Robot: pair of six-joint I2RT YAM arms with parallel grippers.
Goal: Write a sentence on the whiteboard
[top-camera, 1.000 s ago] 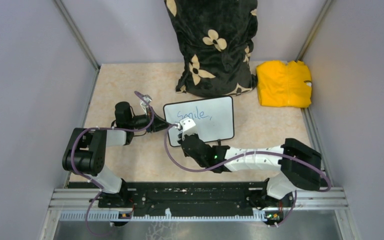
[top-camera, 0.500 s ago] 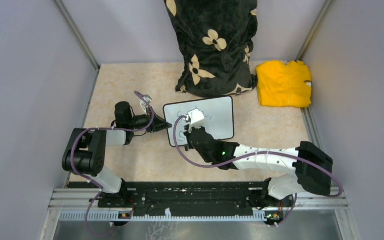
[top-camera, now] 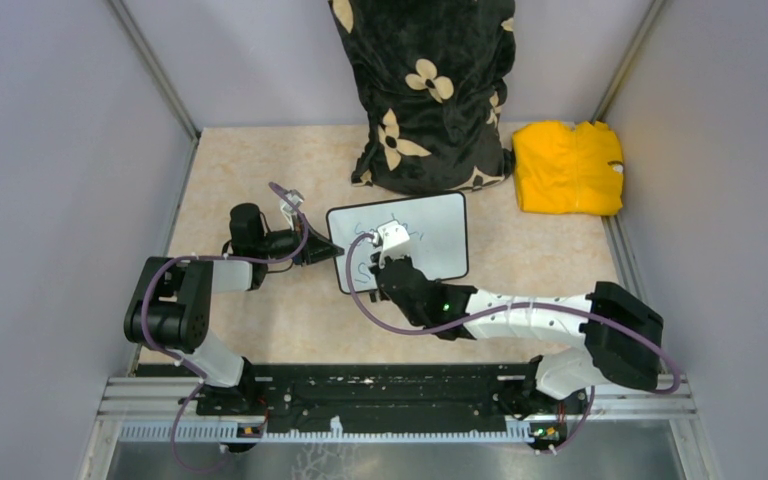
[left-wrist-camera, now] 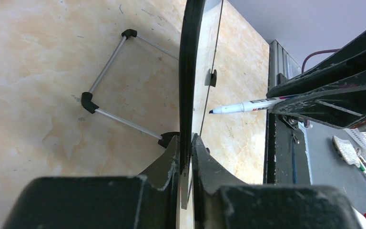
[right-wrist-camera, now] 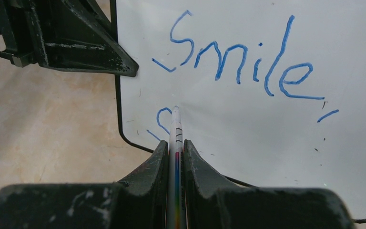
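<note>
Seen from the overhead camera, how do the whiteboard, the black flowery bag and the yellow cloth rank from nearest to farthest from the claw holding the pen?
From the right gripper, which holds the marker:
1. The whiteboard, directly beneath it.
2. The black flowery bag, behind the board against the back wall.
3. The yellow cloth, in the far back right corner.

**Black and white arms, purple cables**

We are looking at two arms built alike. The left arm [top-camera: 172, 300] is showing boxy black joints and a white link above its base. The right arm [top-camera: 520, 318] is wearing a long white shell between black housings, with a small green light [top-camera: 444, 305] glowing on it. Purple cables [top-camera: 349, 278] are running along both. Up close, the left gripper [left-wrist-camera: 185, 138] and right gripper [right-wrist-camera: 175, 143] are showing black wedge-shaped fingers, scuffed pale along their edges.
</note>
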